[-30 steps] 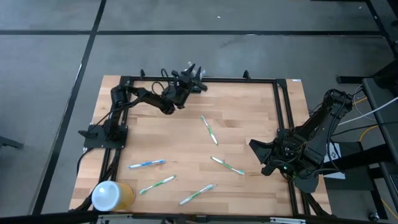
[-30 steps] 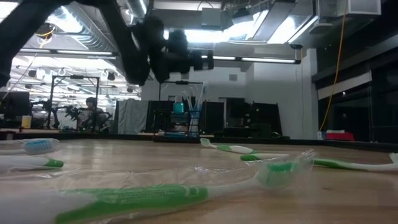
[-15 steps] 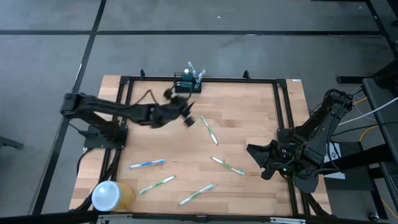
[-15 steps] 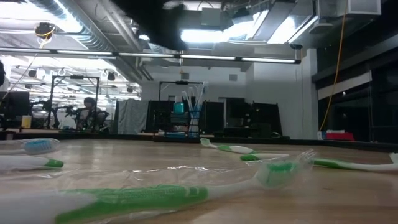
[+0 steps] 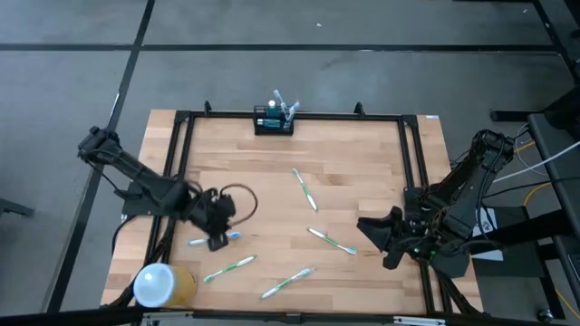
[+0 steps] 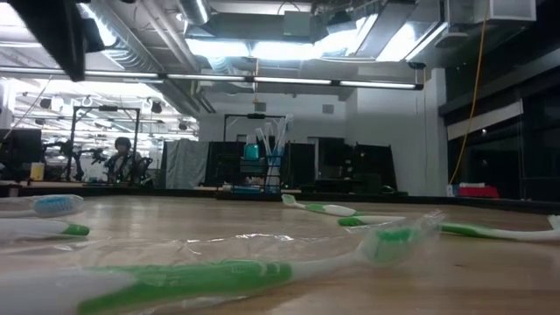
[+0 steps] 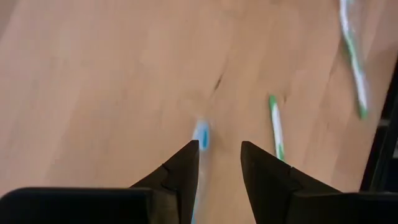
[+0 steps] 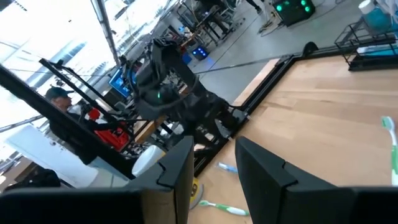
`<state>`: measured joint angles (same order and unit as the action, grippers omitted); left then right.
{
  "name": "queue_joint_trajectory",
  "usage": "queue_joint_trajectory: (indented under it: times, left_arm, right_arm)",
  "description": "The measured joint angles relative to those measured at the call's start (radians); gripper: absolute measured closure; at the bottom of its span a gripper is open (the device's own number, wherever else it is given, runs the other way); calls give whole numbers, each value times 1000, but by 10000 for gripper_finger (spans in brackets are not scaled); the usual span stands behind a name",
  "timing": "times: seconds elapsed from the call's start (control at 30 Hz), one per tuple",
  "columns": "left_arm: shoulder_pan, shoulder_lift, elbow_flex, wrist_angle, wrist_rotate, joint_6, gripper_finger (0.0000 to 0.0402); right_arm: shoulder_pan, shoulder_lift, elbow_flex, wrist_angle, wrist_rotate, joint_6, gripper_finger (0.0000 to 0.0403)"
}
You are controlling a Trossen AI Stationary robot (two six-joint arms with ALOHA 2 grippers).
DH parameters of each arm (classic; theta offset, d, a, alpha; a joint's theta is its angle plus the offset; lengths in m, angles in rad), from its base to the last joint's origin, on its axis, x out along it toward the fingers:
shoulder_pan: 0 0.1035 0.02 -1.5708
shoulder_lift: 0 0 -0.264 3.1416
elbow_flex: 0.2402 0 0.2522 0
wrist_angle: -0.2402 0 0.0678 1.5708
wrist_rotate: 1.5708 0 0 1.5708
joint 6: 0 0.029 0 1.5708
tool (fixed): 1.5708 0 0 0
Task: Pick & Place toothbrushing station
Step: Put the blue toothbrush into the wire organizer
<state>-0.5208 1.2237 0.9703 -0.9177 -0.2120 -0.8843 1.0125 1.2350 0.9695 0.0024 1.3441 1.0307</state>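
The toothbrushing station [image 5: 274, 123], a small black slotted rack with brushes standing in it, rests on the table's far edge; it also shows in the low view [image 6: 262, 175]. My left gripper [image 5: 217, 234] is open over the head end of a blue toothbrush [image 5: 210, 240] at the near left. In the left wrist view the blue toothbrush [image 7: 200, 134] lies just beyond the gripper's [image 7: 219, 149] fingertips. My right gripper [image 5: 364, 226] is open and empty at the table's right side.
Green toothbrushes lie on the wood at mid-table [image 5: 305, 190], right of centre [image 5: 331, 241] and near the front [image 5: 229, 268] [image 5: 287, 282]. A white-and-yellow cylinder [image 5: 163, 285] lies at the near left corner. A black frame [image 5: 408, 163] borders the table.
My left gripper has left the rack at the far edge and swung toward the table's near left, coming down over the blue toothbrush. The rack stands at the far edge where the gripper was.
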Motion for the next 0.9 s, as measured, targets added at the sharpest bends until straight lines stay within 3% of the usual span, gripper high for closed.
queue_joint_trajectory:
  times: [0.17,0.53,0.9]
  left_arm:
    - [-78,112,0,1,-99,-90,270]
    - [-101,397,-1,169,-96,-3,236]
    - [-86,434,-154,320,-53,-79,262]
  right_arm:
    - [4,0,0,46,7,-52,282]
    - [4,0,0,70,6,-55,282]
    - [4,0,0,100,10,-52,283]
